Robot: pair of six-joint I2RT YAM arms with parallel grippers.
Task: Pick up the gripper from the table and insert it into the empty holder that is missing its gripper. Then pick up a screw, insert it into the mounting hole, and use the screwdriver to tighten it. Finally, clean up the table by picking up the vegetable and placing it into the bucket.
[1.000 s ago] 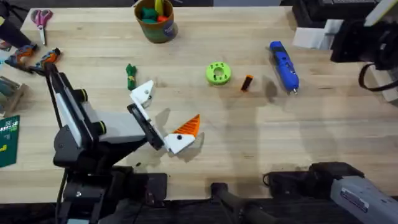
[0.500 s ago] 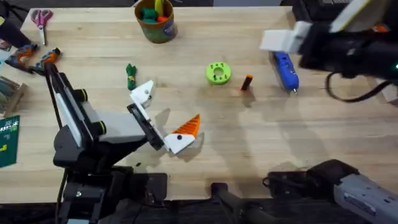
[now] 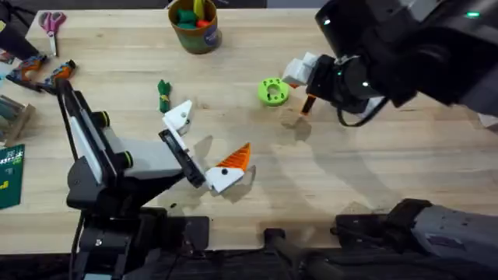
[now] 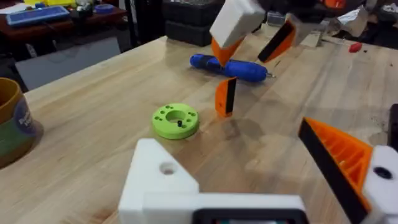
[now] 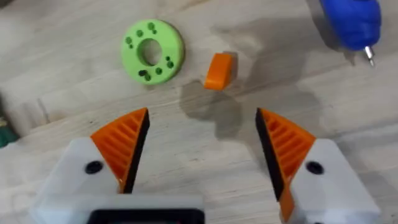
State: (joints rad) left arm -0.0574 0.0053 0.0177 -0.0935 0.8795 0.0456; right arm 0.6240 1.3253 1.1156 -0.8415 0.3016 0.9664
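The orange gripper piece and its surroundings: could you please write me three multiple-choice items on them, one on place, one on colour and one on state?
1. Where does the orange gripper piece stand on the table?
A. Between the lime-green disc and the blue screwdriver
B. Inside the bucket
C. Beside the scissors

2. What colour are the ribbed pads of the right gripper?
A. Black
B. Orange
C. Blue

3. How does the right gripper stand?
A. Shut on the screwdriver
B. Shut on the vegetable
C. Open above the orange gripper piece

Answers:
1 A, since the left wrist view shows the piece upright on the wood with the disc to one side and the screwdriver beyond it.
2 B, as the right wrist view shows both pads orange on white bases.
3 C, because its fingers are spread wide with nothing between them.
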